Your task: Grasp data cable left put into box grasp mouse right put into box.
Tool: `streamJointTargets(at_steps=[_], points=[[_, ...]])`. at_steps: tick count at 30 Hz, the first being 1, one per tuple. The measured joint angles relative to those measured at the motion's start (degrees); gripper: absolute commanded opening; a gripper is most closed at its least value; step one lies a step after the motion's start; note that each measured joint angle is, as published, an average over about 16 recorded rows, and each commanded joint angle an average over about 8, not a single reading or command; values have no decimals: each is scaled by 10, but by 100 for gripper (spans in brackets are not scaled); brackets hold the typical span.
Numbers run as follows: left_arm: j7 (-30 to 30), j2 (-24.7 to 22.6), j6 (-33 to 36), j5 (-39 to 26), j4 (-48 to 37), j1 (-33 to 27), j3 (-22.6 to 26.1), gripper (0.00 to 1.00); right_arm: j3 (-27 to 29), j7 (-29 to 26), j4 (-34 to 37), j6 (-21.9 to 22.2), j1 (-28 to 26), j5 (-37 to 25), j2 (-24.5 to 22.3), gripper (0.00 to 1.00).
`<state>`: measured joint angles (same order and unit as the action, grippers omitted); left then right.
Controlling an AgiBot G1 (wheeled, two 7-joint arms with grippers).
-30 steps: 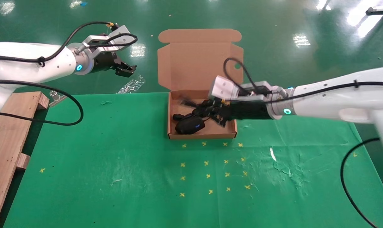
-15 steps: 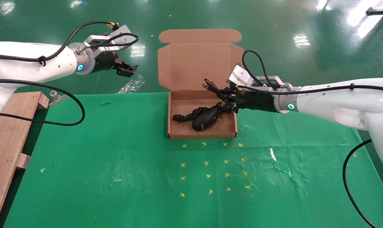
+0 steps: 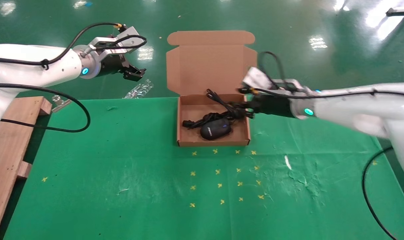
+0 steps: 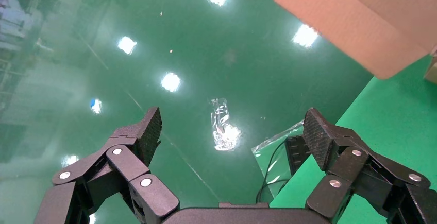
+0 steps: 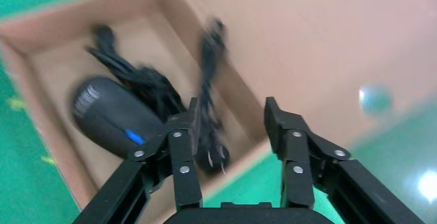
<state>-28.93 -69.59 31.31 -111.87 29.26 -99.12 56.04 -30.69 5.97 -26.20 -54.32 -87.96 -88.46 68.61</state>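
Observation:
The brown cardboard box (image 3: 180, 130) stands open at the table's far middle, its lid (image 3: 205, 66) upright. Inside lie the black mouse (image 3: 216, 129) with a blue glow and the thick data cable bundle (image 3: 202, 120). My right gripper (image 3: 244, 108) is open at the box's right wall; the mouse's thin wire (image 3: 218, 100) rises beside it. In the right wrist view my gripper (image 5: 232, 112) has its jaws apart, with the wire (image 5: 208, 74) against one finger, and the mouse (image 5: 111, 118) and cable (image 5: 121, 64) in the box. My left gripper (image 3: 135, 73) (image 4: 232, 126) is open and empty over the floor.
A wooden pallet (image 3: 8, 150) lies along the table's left edge. A clear plastic bag (image 3: 138, 89) (image 4: 278, 154) and a metal clip (image 3: 59, 100) lie at the far edge. Yellow cross marks (image 3: 222, 173) dot the green cloth in front of the box.
My right gripper has pulled back from inside the box to its right wall, letting go of the wire. The mouse shifted right and now lies flat. The left arm has not moved.

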Motion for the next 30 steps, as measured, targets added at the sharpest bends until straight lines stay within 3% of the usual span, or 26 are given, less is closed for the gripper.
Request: streamJointTargets(at_steps=[30], points=[[0, 0, 1, 1, 1, 0, -1, 100, 76, -87, -246, -163, 137, 242, -174, 100]])
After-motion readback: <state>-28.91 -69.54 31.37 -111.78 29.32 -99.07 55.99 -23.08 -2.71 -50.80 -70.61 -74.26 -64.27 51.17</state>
